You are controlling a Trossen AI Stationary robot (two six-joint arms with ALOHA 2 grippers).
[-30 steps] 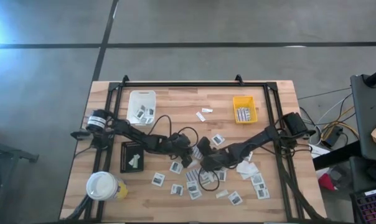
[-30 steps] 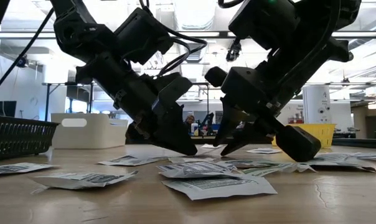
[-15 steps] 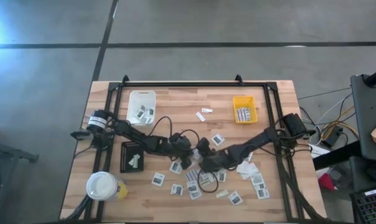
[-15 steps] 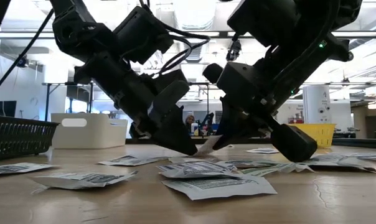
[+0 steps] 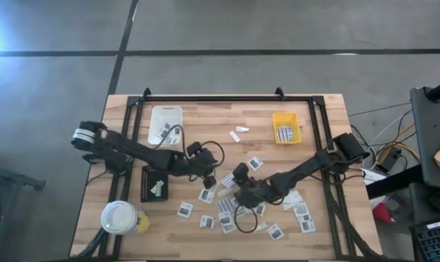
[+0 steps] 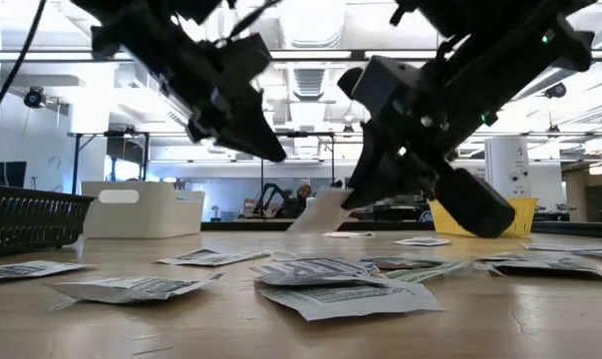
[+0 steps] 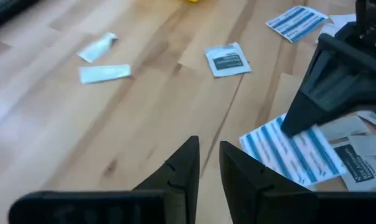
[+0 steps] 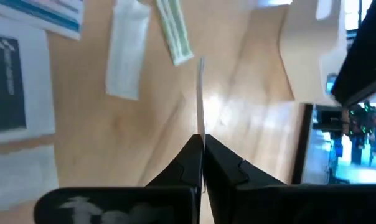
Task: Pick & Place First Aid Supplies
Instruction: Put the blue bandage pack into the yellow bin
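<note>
Wooden tabletop (image 5: 205, 124) takes up the lower middle of my overhead feed, with the first aid packets (image 5: 227, 215) scattered mostly across its near middle. My right gripper (image 5: 235, 193) sits low over that scatter, its fingers pinched fully together on one striped packet (image 7: 297, 152). In my right wrist feed I see that packet edge-on as a thin white line (image 8: 200, 93) rising from between the closed fingertips (image 8: 194, 149). From table height the same packet (image 6: 321, 210) hangs tilted below the right gripper (image 6: 356, 199), clear of the wood, with other flat packets (image 6: 326, 271) lying beneath and in front.

My left gripper (image 5: 207, 177) hovers just beside the right one, toward the left side of the table. Its fingers (image 7: 182, 171) stand a little apart with bare wood showing in the gap, and I see nothing held between them. At table height it hangs (image 6: 266, 150) above the surface.

Behind the arms I have a white bin (image 5: 166, 122) holding a few packets, a yellow bin (image 5: 285, 128) with more, and a black tray (image 5: 156, 183) near the left arm. A white-lidded yellow cup (image 5: 121, 217) stands at the near left corner.
</note>
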